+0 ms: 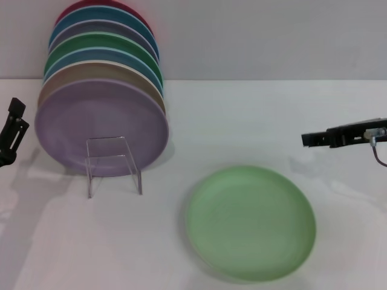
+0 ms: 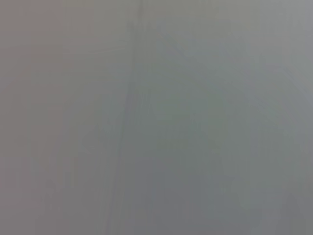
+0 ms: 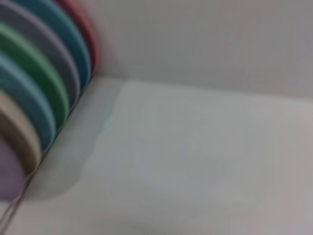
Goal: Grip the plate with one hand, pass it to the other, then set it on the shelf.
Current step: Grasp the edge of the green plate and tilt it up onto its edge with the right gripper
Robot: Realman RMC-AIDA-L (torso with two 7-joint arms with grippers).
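White tabletop (image 1: 242,121) backed by a plain pale wall makes up the whole work area. You have the pale mint-green plate (image 1: 250,222) lying flat on that surface at about 5 o'clock in the head view, well apart from both arms and untouched. At about 10 o'clock the metal wire shelf (image 1: 112,163) carries a leaning row of plates, the lilac plate (image 1: 100,127) at the front, then tan, blue, darker green and others behind. The right wrist view shows the same row (image 3: 39,93) edge-on and nothing of the mint-green plate. The right gripper (image 1: 317,139) sits at 3 o'clock, above table level and beyond the plate's far right rim; you cannot tell whether its fingers are spread or closed. The left gripper (image 1: 13,130) waits at 9 o'clock beside the rack; its finger state cannot be told either, and its wrist view shows only blank grey. Judged from this layout, step 1, the pickup, has not begun. To do it well, bring the right gripper down to the rim nearest it, at roughly 2 o'clock on the plate, with 1 finger under the lip and 1 over. Grip near the edge only, leaving the opposite rim free for the left gripper at handover. Expect the matte plate to slide if you push it sideways.
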